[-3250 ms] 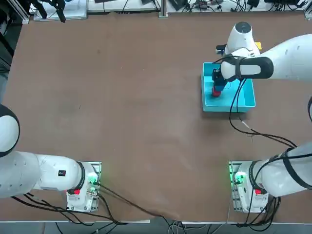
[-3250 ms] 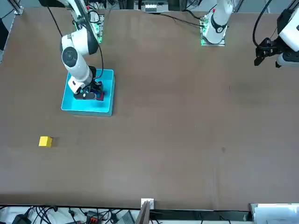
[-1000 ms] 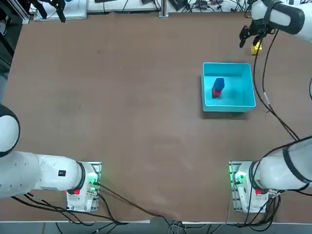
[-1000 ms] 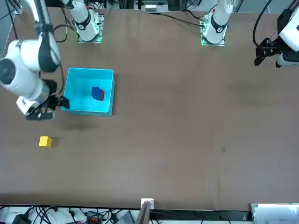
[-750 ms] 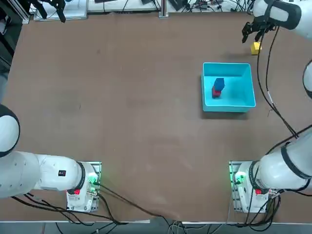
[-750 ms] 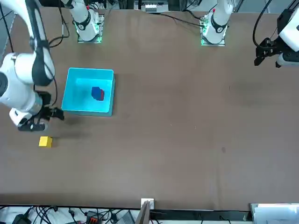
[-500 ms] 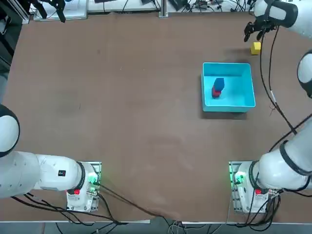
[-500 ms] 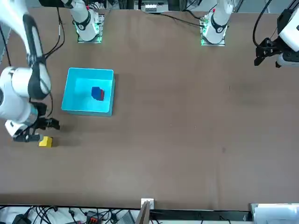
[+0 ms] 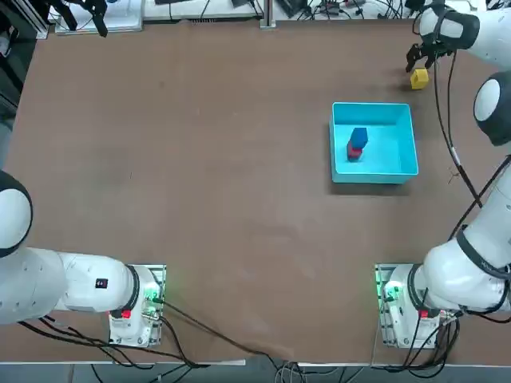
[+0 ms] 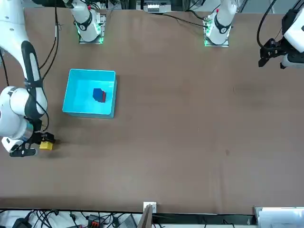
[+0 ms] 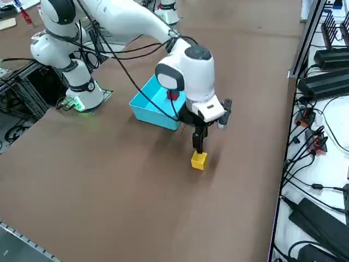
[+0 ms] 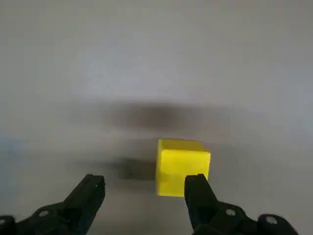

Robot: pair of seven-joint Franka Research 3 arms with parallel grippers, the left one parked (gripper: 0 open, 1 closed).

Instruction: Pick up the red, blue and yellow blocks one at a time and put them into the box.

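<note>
Beyond the box (image 9: 375, 175), where the blue block (image 9: 358, 137) and red block (image 9: 352, 150) already lay, your right claw (image 12: 144, 192) hung spread wide over the yellow block (image 12: 182, 166) on the worktop (image 9: 200, 159), off-centre, likely needing realignment before grasping.

One camera looks straight down on the bench (image 9: 200, 159); another faces across it; a third watches diagonally; wrist camera close above the yellow block (image 12: 182, 165).

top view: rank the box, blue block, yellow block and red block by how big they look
1. box, by far the largest.
2. blue block and yellow block look alike.
3. red block: mostly hidden under the blue one, so unsure.
</note>
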